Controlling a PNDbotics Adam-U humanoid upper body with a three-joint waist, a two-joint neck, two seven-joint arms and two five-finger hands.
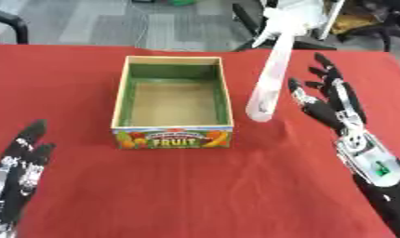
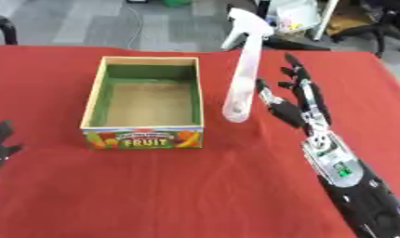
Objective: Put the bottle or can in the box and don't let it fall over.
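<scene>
The open rectangular cardboard box (image 1: pixel 172 139), green on its inner walls with a tan floor, sits left of centre on the red-covered desk (image 1: pixel 195 195); its near panel carries fruit pictures and the word "FRUIT", with a smaller line above it that cannot be read. The tall white spray bottle (image 2: pixel 240 88) with a trigger head stands just right of the box, apart from it, leaning toward the upper right of the frame, its base on the cloth. No writing can be made out on the bottle. The black right hand (image 2: pixel 297 104) lies immediately right of the bottle, fingers straight and spread, gripping nothing; whether the thumb touches the bottle cannot be told. The black left hand (image 1: pixel 20 160) rests in the lower left corner, fingers extended upward. Chair legs and grey floor show beyond the desk's far edge.
</scene>
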